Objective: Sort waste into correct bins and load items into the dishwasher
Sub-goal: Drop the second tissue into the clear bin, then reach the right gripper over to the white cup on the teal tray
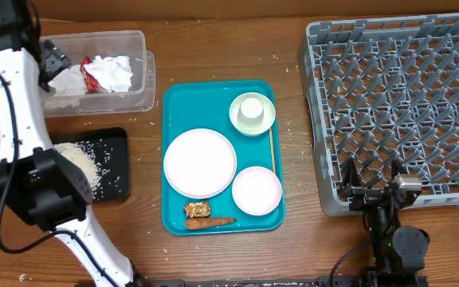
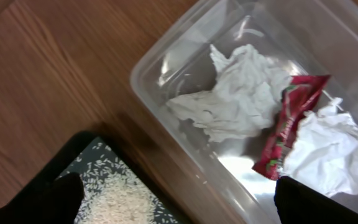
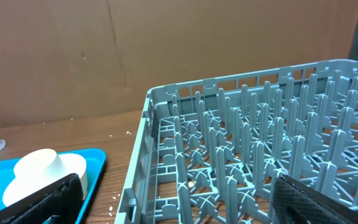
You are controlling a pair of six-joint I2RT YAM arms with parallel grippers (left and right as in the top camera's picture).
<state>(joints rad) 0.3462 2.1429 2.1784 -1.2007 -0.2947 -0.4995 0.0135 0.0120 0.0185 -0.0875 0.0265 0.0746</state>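
The clear tub (image 1: 138, 88) holds crumpled white napkins (image 2: 241, 99) and a red shiny wrapper (image 2: 291, 121). My left gripper (image 1: 52, 65) hangs open over the tub's near-left corner with nothing between its fingers (image 2: 61, 199). Loose rice (image 1: 78, 163) lies in the black tray (image 1: 114, 143). On the teal tray sit a large plate (image 1: 200, 163), a bowl (image 1: 256, 191), and a cup (image 1: 251, 108) upside down in a second bowl (image 1: 265, 123). A brown food lump (image 1: 197, 210) and a carrot stick (image 1: 211, 222) lie at its front. My right gripper (image 1: 370, 177) stands open at the front edge of the grey dish rack (image 1: 397, 96).
The teal tray (image 1: 174, 104) lies mid-table between the bins and the rack. A thin wooden stick (image 1: 272, 147) rests on its right side. Stray rice grains dot the wood around the tray. A brown cardboard wall stands behind the table.
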